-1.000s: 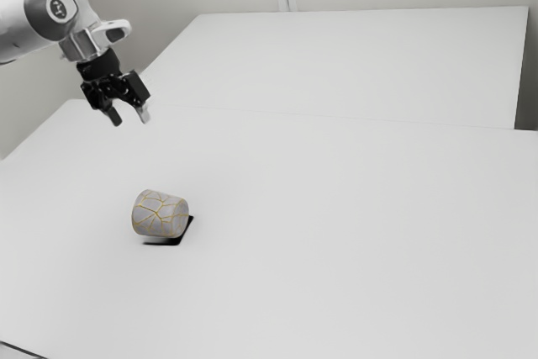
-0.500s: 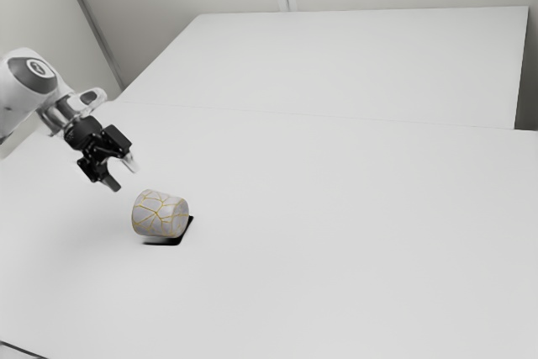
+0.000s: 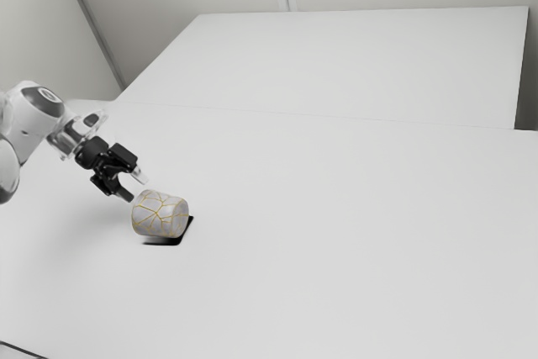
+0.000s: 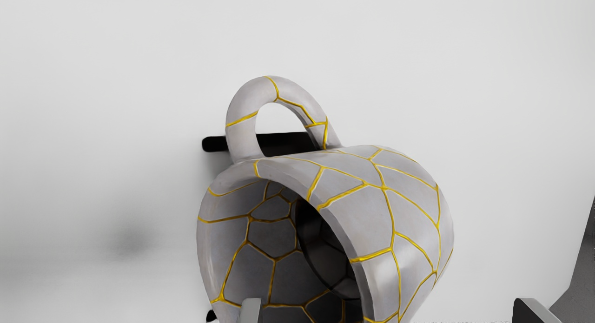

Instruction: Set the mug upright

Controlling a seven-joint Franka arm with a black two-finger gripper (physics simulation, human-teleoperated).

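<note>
Your gripper [image 3: 136, 188] has its fingers apart, w/ the mug [image 4: 409, 211] on its side nr the tips, mouth twd them.

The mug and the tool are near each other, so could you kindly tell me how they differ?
The mug is pale grey with gold lines; the tool is mostly black. The mug lies on its side; the tool slants down toward it, open. Neither stands upright.
</note>
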